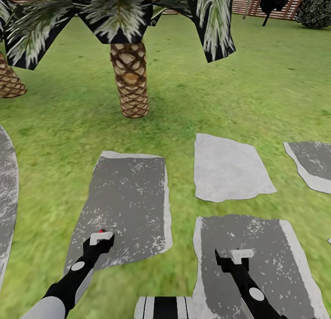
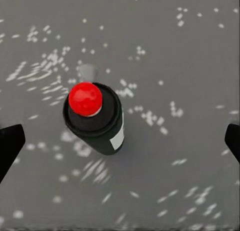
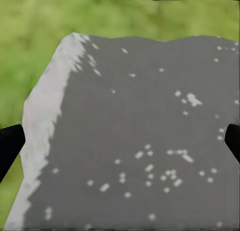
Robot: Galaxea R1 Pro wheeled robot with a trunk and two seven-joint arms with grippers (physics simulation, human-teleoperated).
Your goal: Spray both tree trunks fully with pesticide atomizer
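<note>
Pesticide atomizer (image 2: 95, 122): dark cylindrical bottle with a red cap and a pale label patch on its side. Stands upright on a dark grey speckled paving slab (image 1: 124, 199), not on the grass. In the left wrist view it sits between the two finger tips, nearer one of them, touching neither. In the head view only a speck of its red cap (image 1: 101, 230) shows, just above the wrist block.

Left gripper (image 2: 120, 143): poised directly over the atomizer, fingers (image 2: 10, 148) spread wide apart, holding nothing.

Right gripper (image 3: 120, 146): over a neighbouring dark slab (image 1: 257, 259), fingers (image 3: 10, 148) likewise wide apart, nothing between them but stone.

Surroundings: pale slab (image 1: 230, 167) ahead of the right arm; further slab pieces at both sides of the head view; green lawn (image 1: 207, 93) around and between them. Scaly-trunked palm (image 1: 130, 79) ahead, a second scaly trunk (image 1: 9, 82) at far left, brown slat fence (image 1: 248, 6) and dark trees at the back. No thick pale-barked trunk is in view.

Step in hand, as judged: the pick-up, at the approach stage; the bottle is not yet grasped.

Next move, as judged: centre the fingers on the bottle's body, lower below the cap, then close on the cylinder. An off-centre closure could tip the upright bottle. Spraying both trees remains entirely to do.
</note>
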